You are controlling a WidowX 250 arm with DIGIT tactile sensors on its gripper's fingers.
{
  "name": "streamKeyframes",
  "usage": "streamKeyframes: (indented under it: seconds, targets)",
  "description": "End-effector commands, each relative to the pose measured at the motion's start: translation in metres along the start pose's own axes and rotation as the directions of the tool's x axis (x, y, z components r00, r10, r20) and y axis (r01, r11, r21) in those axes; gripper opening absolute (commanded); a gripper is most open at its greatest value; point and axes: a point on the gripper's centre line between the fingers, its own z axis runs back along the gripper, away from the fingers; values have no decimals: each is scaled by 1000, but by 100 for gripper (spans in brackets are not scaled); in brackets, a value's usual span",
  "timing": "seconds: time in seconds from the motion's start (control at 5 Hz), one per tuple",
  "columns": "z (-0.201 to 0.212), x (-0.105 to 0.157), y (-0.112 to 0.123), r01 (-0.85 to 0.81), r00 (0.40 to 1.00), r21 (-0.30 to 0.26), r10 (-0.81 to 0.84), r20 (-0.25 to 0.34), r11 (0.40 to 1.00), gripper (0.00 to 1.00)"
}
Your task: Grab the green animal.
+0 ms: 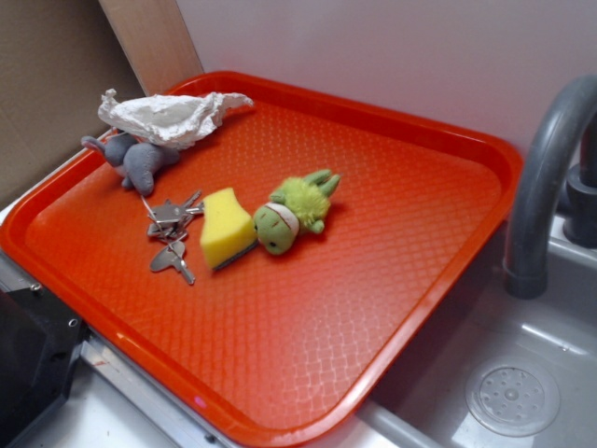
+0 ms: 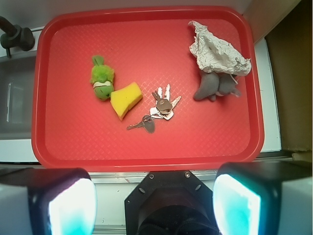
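Red tray (image 1: 410,121), crumpled paper (image 1: 173,117) half-covering grey plush (image 1: 140,163)

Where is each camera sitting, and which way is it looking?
Exterior: off to one side and above, looking slantwise down at the red tray beside the grey faucet; no robot part shows clearly.
Wrist: on the arm, high over the tray's near edge, looking straight down; the gripper fills the bottom, fingers wide apart.
Shared: both show the green animal touching the yellow sponge, the keys, the grey plush animal and the crumpled paper.
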Motion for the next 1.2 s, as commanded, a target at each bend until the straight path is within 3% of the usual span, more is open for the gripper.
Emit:
streamKeyframes:
  seconds: [0.0,0.2,0.4,0.8,1.0]
  targets:
    - [0,0,0,0,1000,0,0,0,1000,100]
    - [1,13,-30,24,1000,5,-24,9,1000,100]
    - [-7,29,-51,36,998,-41,-33,59,999,100]
    - [-76,105,-69,6,992,26,-9,130,1000,100]
    - [-119,128,-74,33,996,35,-36,86,999,100]
